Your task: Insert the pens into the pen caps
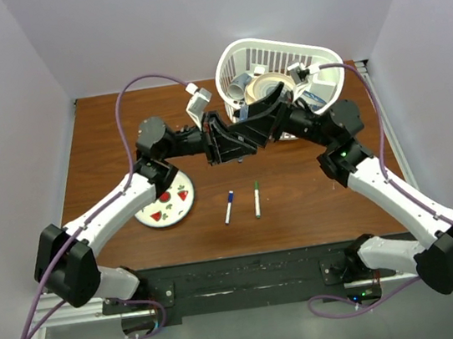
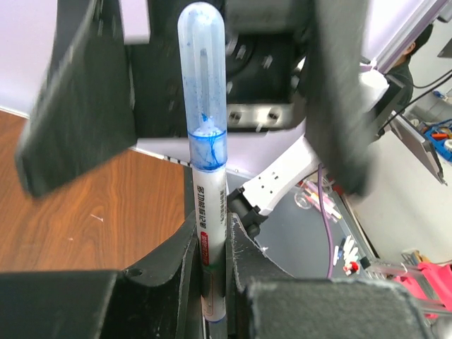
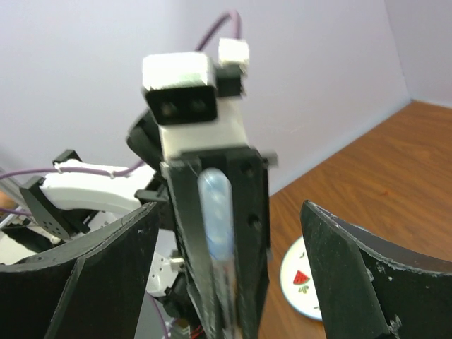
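My left gripper is shut on a white-barrelled pen and holds it upright above the table. The pen's far end wears a clear cap stained with blue ink. My right gripper is open, its two fingers spread wide on either side of that capped pen and not touching it. In the top view both grippers meet above the table's middle. Two more pens lie on the table, one with a blue end and one with a green end.
A white slotted basket with cups and bowls stands at the back right, just behind the right arm. A white plate with watermelon pictures lies at the left, partly under the left arm, and shows in the right wrist view.
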Controlling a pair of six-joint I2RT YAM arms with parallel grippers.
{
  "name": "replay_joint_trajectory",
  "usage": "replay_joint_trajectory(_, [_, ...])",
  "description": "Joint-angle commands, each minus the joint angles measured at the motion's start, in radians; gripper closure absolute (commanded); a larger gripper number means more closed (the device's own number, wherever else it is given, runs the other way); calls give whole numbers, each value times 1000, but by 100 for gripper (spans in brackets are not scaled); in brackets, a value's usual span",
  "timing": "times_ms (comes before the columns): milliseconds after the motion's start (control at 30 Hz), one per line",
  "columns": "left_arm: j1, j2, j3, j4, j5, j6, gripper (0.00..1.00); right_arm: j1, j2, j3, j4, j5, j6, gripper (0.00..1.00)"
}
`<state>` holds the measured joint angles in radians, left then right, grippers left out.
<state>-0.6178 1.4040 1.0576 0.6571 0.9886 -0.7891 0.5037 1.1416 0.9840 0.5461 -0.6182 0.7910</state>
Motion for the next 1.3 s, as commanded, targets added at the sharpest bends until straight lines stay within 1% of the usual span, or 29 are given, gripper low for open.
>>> replay_joint_trajectory(0, [-8,-19,-7,35,33,42,100,1,15,107,-21,32,-22,16])
replay_joint_trajectory(100, [-11,-23,-8,13,28,63,100,2,39,160,-58,44,-41,17])
replay_joint_trajectory(200, [-16,-23,-8,12,30,67,100,2,61,192,-71,46,-49,24])
replay_joint_trajectory(233, [-19,-25,-8,13,31,68,100,2,67,197,-69,38,-47,29])
replay_joint_trajectory(300, [-19,-25,-7,10,32,71,100,2,81,206,-55,19,-36,37])
replay_joint_trajectory(333, [-17,-25,-4,9,28,71,100,1,83,200,-52,12,-26,44])
replay_joint_trajectory(400, [-19,-22,2,6,21,71,100,1,81,180,-34,-8,-12,49])
replay_joint_trajectory(500, [-19,-20,25,-8,-24,80,100,9,64,107,-8,-25,14,60])
replay_joint_trajectory(533, [-19,-19,37,-11,-36,94,100,10,55,73,-6,-38,16,71])
replay_joint_trajectory(567, [-17,-22,47,-20,-51,105,100,13,53,59,-11,-51,13,92])
replay_joint_trajectory(600, [-17,-22,54,-40,-83,114,100,21,52,47,-18,-61,13,100])
replay_joint_trajectory(733, [-13,-8,126,-100,-174,175,100,50,41,-42,-40,-94,5,100])
replay_joint_trajectory(800, [4,15,149,-125,-208,179,100,61,24,-71,-57,-87,-1,100])
replay_joint_trajectory(967, [49,61,176,-34,-226,100,100,84,27,-157,-57,-86,7,100])
replay_joint_trajectory(1067, [50,56,202,-65,-286,139,100,124,32,-183,-63,-77,2,100])
replay_joint_trajectory(1167, [50,67,252,-135,-318,201,100,156,17,-197,-123,-37,-35,100])
replay_joint_trajectory(1267, [50,72,254,-113,-332,208,100,167,12,-214,-129,-35,-38,100])
